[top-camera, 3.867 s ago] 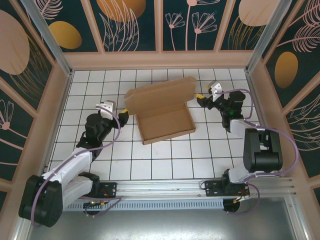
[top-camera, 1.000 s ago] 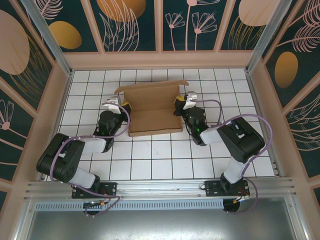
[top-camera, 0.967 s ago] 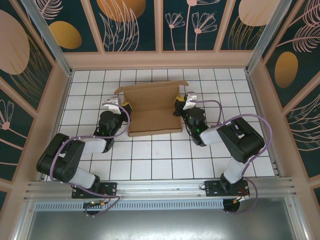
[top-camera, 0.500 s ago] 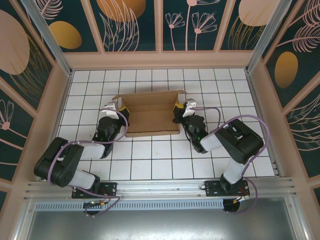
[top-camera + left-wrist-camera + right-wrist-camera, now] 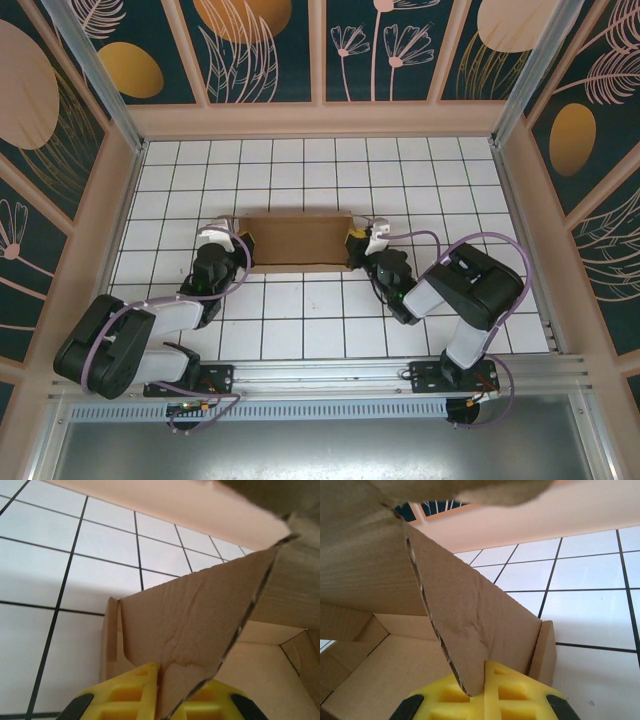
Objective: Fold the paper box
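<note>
The paper box, plain brown cardboard, lies in the middle of the tiled table with its lid lowered over the tray, so from above it reads as one flat brown rectangle. My left gripper sits at its left end and my right gripper at its right end. In the left wrist view the yellow fingers are shut on a side flap of the lid, with the tray's inside behind it. In the right wrist view the yellow fingers pinch the opposite side flap the same way.
The white tiled floor with its black grid runs all round the box. Dark patterned walls in tan frames close in the back and both sides. An aluminium rail carrying both arm bases runs along the near edge.
The lid has swung from upright down over the tray. Both grippers have come nearer and lower with its side flaps now pinched.
</note>
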You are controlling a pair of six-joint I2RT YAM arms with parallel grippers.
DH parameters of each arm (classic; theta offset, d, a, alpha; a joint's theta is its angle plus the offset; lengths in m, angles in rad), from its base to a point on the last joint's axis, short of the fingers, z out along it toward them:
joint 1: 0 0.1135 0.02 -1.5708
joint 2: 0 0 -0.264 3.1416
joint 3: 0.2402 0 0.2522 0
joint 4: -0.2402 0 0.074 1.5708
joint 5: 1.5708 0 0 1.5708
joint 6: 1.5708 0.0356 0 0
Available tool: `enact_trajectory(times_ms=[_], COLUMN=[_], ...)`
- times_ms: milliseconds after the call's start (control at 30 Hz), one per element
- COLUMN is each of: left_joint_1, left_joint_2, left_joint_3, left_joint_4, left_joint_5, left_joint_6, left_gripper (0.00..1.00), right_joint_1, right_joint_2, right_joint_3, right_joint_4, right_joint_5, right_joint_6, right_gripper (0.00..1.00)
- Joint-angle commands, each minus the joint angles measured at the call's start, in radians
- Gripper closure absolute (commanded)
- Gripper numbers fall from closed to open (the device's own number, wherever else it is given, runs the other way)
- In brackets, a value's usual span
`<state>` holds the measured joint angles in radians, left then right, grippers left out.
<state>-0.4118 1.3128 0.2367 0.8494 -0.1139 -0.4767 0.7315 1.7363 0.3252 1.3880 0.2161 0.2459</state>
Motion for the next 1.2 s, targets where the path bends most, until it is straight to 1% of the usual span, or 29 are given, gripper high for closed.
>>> enact_trajectory(times_ms=[0, 167, 233, 300, 400, 600, 733, 867, 1033, 1133, 1167], left_joint_1=[-0.01, -0.01, -0.01, -0.01, -0.01, -0.01, -0.01, -0.01, -0.01, -0.01, -0.01], left_joint_2=[-0.007, -0.043, -0.051, -0.042, -0.002, 0.123, 0.197, 0.27, 0.326, 0.334, 0.331], left_joint_3=[-0.027, -0.042, -0.048, -0.04, -0.017, 0.075, 0.13, 0.185, 0.219, 0.213, 0.208], left_joint_4=[-0.137, -0.179, -0.188, -0.204, -0.206, -0.204, -0.195, -0.196, -0.187, -0.173, -0.171], left_joint_5=[-0.005, -0.046, -0.067, -0.085, -0.062, 0.017, 0.021, 0.06, 0.061, 0.061, 0.057], left_joint_6=[-0.027, -0.059, -0.073, -0.083, -0.076, -0.005, 0.023, 0.045, 0.053, 0.045, 0.039], left_gripper=[0.88, 0.88, 0.87, 0.84, 0.78, 0.79, 0.79, 0.8, 0.79, 0.77, 0.74], right_joint_1=[0.021, 0.025, 0.026, 0.026, 0.025, 0.02, 0.015, 0.011, -0.003, -0.004, -0.004], right_joint_2=[0.003, -0.001, -0.011, -0.015, -0.014, 0.008, 0.042, 0.1, 0.157, 0.176, 0.176], right_joint_3=[-0.022, -0.041, -0.05, -0.058, -0.06, -0.043, 0.012, 0.067, 0.109, 0.087, 0.075], right_joint_4=[0.014, 0.02, 0.011, 0.008, -0.002, -0.002, -0.039, -0.049, -0.095, -0.053, -0.03], right_joint_5=[-0.009, 0.012, 0.042, 0.068, 0.07, 0.103, 0.107, 0.106, 0.095, 0.088, 0.085], right_joint_6=[0.031, 0.028, 0.039, 0.045, 0.028, -0.006, 0.0, 0.012, 0.047, 0.072, 0.07], right_gripper=[1.0, 1.0, 1.0, 0.99, 0.98, 0.97, 0.97, 0.96, 0.96, 0.94, 0.9])
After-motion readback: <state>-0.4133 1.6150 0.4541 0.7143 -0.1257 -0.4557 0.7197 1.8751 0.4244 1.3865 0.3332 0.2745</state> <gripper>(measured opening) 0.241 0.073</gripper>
